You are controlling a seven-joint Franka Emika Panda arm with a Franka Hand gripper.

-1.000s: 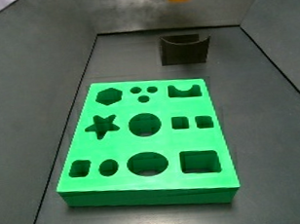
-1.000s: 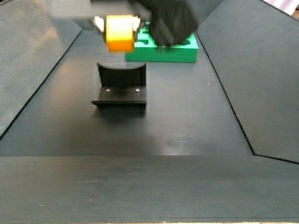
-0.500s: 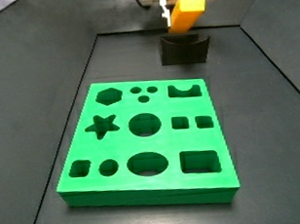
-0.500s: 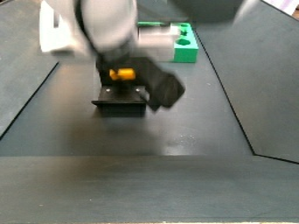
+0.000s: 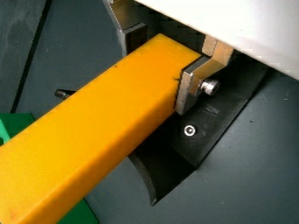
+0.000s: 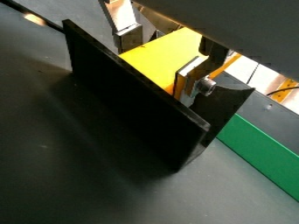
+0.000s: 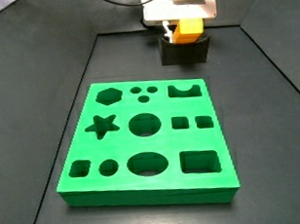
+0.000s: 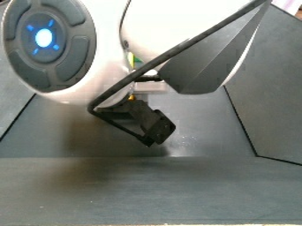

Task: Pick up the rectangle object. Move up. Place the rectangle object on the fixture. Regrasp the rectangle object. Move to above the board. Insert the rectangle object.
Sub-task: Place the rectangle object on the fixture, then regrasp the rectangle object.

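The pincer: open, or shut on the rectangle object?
Shut on the rectangle object: the pincer, down at the fixture, presses both fingers against it.

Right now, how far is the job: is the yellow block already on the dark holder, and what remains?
Done: the rectangle object is picked up and carried to the fixture. In hand: the claw, low over the fixture, is shut on the block, which sits in the fixture's notch in a wrist view; it is not released yet. Left: release, regrasp, move above the board and insert; its holes are empty.
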